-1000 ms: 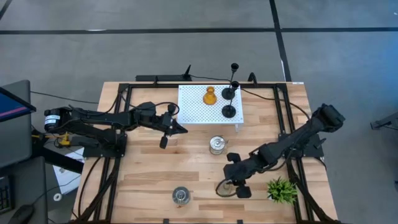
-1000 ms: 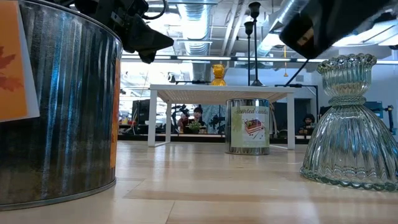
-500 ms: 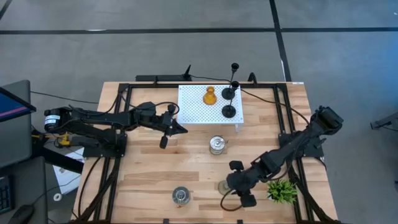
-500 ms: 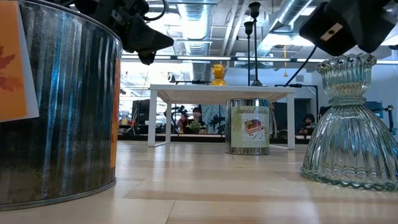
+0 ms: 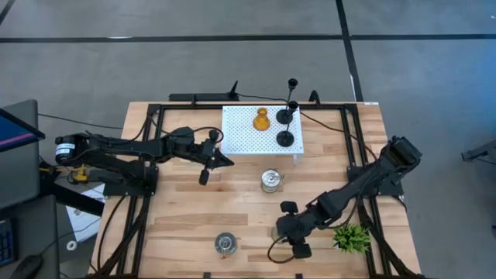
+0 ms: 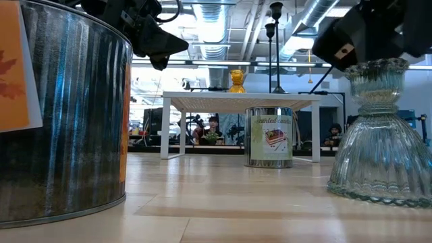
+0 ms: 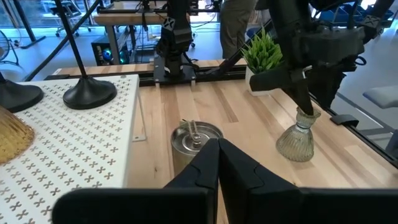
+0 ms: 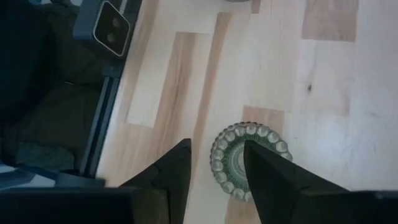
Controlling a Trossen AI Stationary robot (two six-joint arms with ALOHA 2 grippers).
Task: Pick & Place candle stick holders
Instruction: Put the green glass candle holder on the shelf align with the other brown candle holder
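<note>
The wooden surface (image 5: 232, 209) stands on a grey floor (image 5: 194, 62). The white stand (image 5: 240, 136) carries the amber holder (image 5: 261, 118) and two black holders (image 5: 285, 138). The right tool (image 8: 214, 171) is open above the glass holder (image 6: 378, 135); the left tool (image 7: 217, 163) is closed. The low view and the left wrist view show people (image 6: 209, 128) behind.

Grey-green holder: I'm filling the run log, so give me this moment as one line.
right gripper: open, above grey-green holder, not gripping | left gripper: shut, waiting by white stand | holder: upright on table
</note>
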